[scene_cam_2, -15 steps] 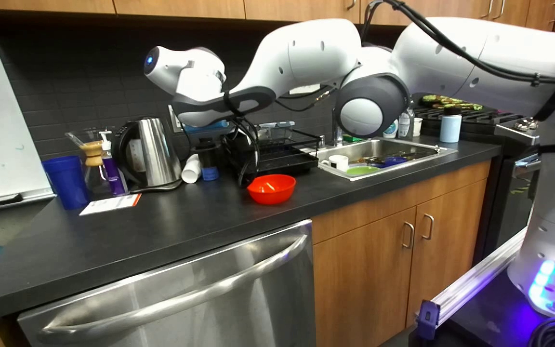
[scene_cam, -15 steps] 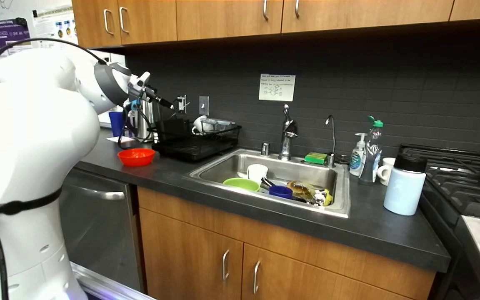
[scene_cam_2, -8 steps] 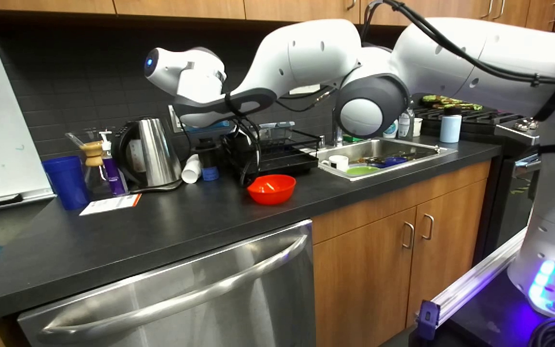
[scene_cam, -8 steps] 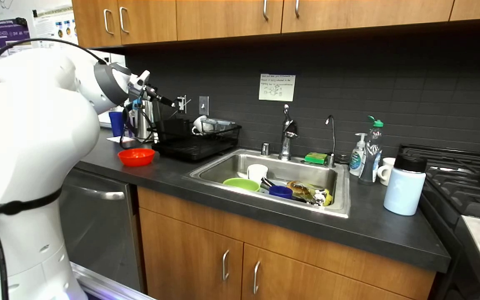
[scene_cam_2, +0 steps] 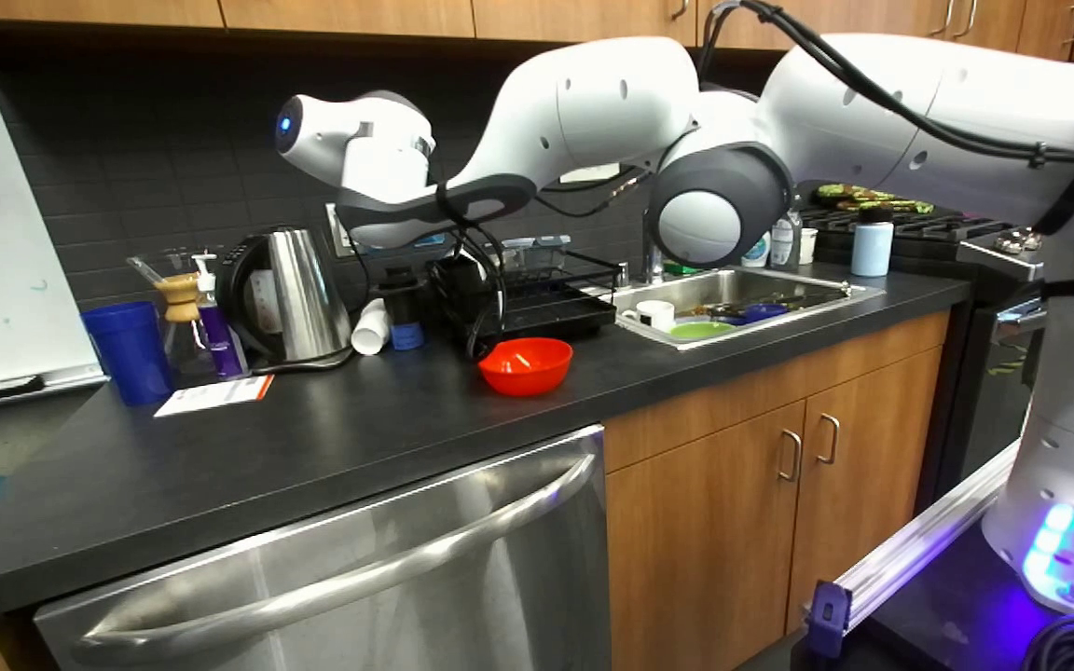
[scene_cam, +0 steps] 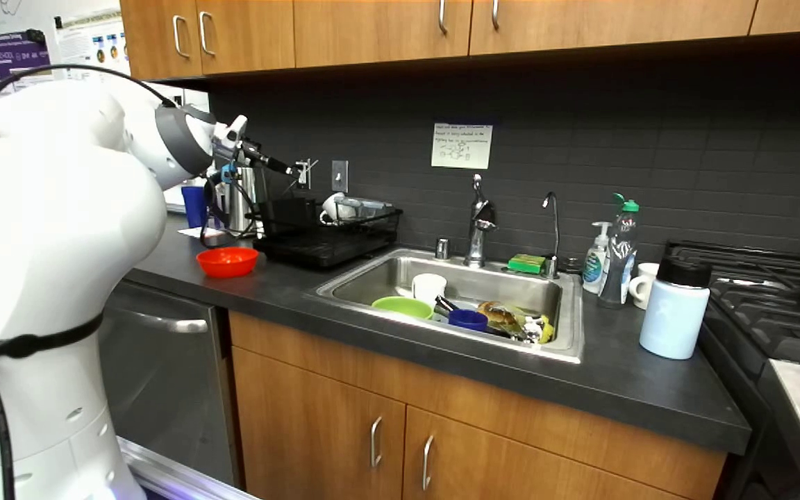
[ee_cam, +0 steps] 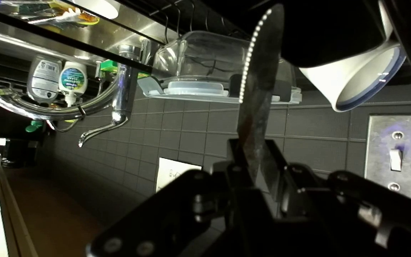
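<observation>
The black two-finger gripper [ee_cam: 252,150] is clamped on a silver metal knife [ee_cam: 260,78] with a serrated edge, holding it aslant in the air, higher than the black wire dish rack [scene_cam: 327,250]. In that rack are a clear food container [ee_cam: 205,60] with a pale lid and a tilted white mug [ee_cam: 351,76] with a blue rim. A glossy red round bowl [scene_cam: 227,262] sits near the rack on the dark countertop [scene_cam: 282,283], across from the stainless-steel sink [scene_cam: 497,290].
</observation>
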You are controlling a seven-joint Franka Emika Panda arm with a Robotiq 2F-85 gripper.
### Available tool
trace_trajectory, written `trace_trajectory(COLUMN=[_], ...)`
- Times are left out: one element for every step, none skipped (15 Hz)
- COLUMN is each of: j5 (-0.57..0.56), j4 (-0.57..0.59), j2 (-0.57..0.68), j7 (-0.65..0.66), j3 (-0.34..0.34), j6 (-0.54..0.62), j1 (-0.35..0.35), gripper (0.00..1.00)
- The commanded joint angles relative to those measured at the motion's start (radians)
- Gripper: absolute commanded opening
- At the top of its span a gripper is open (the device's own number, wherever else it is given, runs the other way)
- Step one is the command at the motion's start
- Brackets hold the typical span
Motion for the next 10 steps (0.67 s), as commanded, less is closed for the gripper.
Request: trace_trajectory(j5=[-0.026, -0.026, -0.026, -0.027, -0.028, -0.028, -0.029, -0.030, -0.030, -0.030], j4=[0.000, 0.000, 0.001, 0.001, 0.001, 0.002, 0.003, 0.007, 0.012, 0.012], j2=[-0.001, 0.001, 0.003, 0.005, 0.007, 0.010, 0.014, 0.018, 0.023, 0.024], j7=[0.000, -0.002, -0.004, -0.007, -0.011, -0.013, -0.016, -0.021, -0.027, -0.029], j3=[0.010, 0.011, 0.011, 0.011, 0.010, 0.010, 0.009, 0.009, 0.009, 0.009], j6=[-0.008, -0.007, -0.005, -0.006, -0.007, -0.008, -0.010, -0.014, -0.017, -0.019], j1=[0.005, 0.006, 0.007, 0.008, 0.007, 0.006, 0.005, 0.003, 0.001, 0.000], gripper=[0.04, 0.04, 0.04, 0.04, 0.04, 0.04, 0.04, 0.04, 0.04, 0.04])
